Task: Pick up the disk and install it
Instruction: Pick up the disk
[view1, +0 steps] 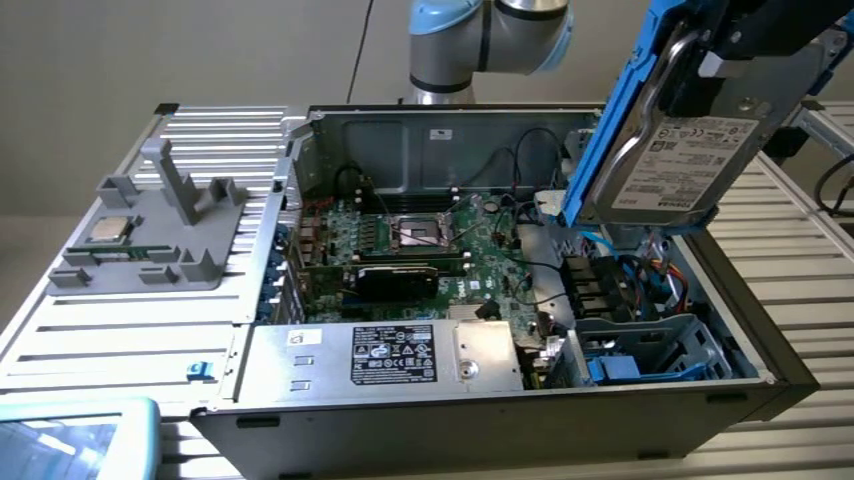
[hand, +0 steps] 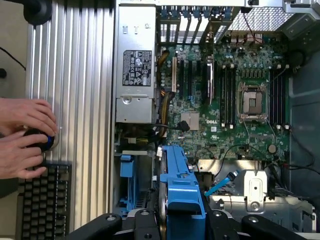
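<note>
The disk (view1: 667, 160) is a silver-grey drive with a white label and blue rails. It hangs tilted on edge above the exterior view's right side of the open computer case (view1: 747, 300). My gripper (view1: 727, 60) is shut on its upper part. In the wrist view the disk's blue rail (hand: 181, 190) runs between my two black fingers (hand: 145, 222), with my gripper (hand: 182, 222) closed on it from both sides. Below the disk stands a blue drive cage (view1: 654, 350), which in the wrist view (hand: 127, 180) lies beside the rail.
Inside the case are the motherboard (view1: 414, 240) with its cables and a silver power supply with a black label (view1: 387, 355). A grey fixture holding a small square chip (view1: 114, 230) sits on the ribbed table at the exterior view's left. A person's hands (hand: 25, 135) rest by a keyboard (hand: 42, 200).
</note>
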